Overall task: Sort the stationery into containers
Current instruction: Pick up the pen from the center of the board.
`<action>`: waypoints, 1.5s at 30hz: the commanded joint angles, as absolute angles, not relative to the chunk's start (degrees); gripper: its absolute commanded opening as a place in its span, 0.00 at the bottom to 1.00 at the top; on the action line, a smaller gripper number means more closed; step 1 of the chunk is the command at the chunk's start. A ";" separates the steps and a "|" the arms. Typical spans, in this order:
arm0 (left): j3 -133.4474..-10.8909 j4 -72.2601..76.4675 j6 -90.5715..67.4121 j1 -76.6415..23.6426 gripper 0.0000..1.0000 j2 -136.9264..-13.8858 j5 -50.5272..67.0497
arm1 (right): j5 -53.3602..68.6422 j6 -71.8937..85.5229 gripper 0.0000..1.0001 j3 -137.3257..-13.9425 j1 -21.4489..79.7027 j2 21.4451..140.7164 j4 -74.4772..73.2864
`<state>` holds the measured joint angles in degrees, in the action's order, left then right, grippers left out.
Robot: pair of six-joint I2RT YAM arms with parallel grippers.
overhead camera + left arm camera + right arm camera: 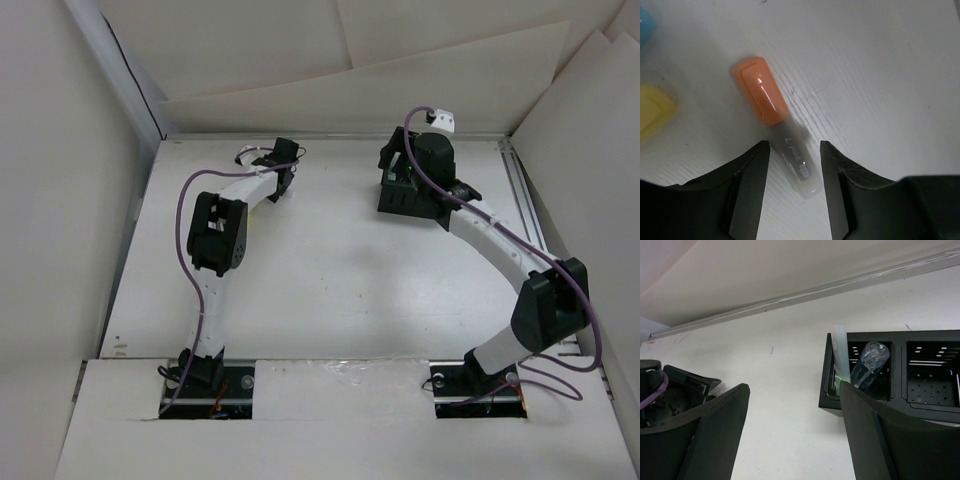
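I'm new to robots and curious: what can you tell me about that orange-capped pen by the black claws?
The orange-capped pen has a glossy orange cap and a frosted, see-through barrel bearing small white print. It lies flat and slanted on the white table, cap pointing away from the left gripper. Its barrel end sits between the open black fingers, a gap showing on each side.

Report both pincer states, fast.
Left pincer: open, straddling the orange-capped marker, no grip yet.
Right pincer: open, empty.
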<state>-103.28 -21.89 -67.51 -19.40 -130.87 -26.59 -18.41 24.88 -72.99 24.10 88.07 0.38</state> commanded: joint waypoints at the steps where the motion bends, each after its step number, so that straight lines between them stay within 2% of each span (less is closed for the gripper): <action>1: -105.99 -28.12 -68.03 -20.30 0.41 -132.71 -30.14 | -17.06 25.92 0.78 -72.34 24.08 85.08 1.49; 5: -106.00 -29.35 -67.32 -20.92 0.36 -132.71 -32.34 | -14.85 26.46 0.78 -71.81 22.85 82.27 1.49; 8: -106.00 -29.36 -65.13 -20.92 0.28 -132.71 -31.29 | -14.24 26.46 0.78 -71.81 22.24 80.51 1.49; 9: -106.00 -29.36 -64.52 -20.92 0.21 -132.71 -30.59 | -14.24 26.46 0.78 -71.28 22.24 79.64 1.49; 13: -101.88 -29.36 -62.06 -20.92 0.10 -130.44 -29.54 | -12.67 26.46 0.78 -70.66 20.40 78.22 1.49; 18: -93.37 -26.55 -59.34 -20.92 0.00 -125.44 -28.22 | -8.53 26.98 0.78 -70.14 19.86 78.22 1.49; 24: -81.76 -19.71 -55.02 -21.45 0.00 -117.97 -25.93 | -3.87 27.51 0.80 -70.66 21.52 80.16 0.97; 29: -68.86 -12.06 -51.51 -22.05 0.00 -109.53 -21.89 | -0.27 28.56 0.87 -70.66 25.48 83.40 0.97; 35: -59.34 -0.46 -45.98 -25.66 0.00 -98.29 -17.58 | 1.05 29.09 0.88 -71.19 30.49 87.09 0.97; 45: -43.87 16.84 -39.38 -29.18 0.00 -88.08 -10.03 | 0.26 29.09 0.88 -72.77 33.05 93.60 -0.79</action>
<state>-47.11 8.19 -42.74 -29.50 -91.88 -13.67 -0.19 28.60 -70.54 32.67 91.77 -1.10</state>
